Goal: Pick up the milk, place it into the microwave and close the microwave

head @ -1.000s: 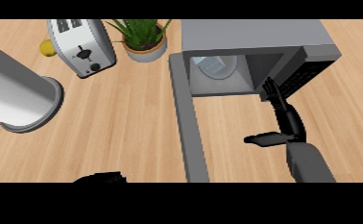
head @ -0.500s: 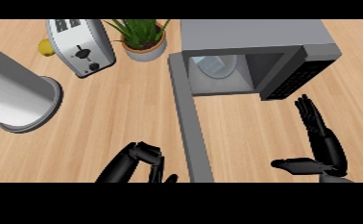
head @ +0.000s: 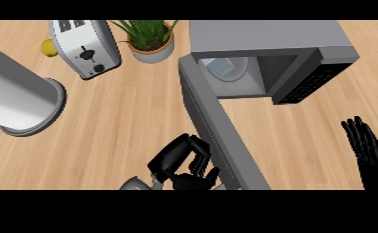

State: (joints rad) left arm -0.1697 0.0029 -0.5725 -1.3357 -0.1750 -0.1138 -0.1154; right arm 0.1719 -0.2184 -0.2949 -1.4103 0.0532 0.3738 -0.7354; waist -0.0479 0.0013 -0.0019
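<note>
Left hand [head: 183, 163]: fingers curled, holding nothing, microwave door [head: 219, 127] just right of it. Right hand [head: 362, 142]: fingers straight, upright.

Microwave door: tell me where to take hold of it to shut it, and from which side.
Take the microwave door at its free end, near the view's lower edge, from its left face. It stands open, hinged at the microwave front's left, so pushing rightward there probably swings it shut.

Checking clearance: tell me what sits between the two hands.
In the head view, the open microwave door runs between the left hand and the right hand.
</note>
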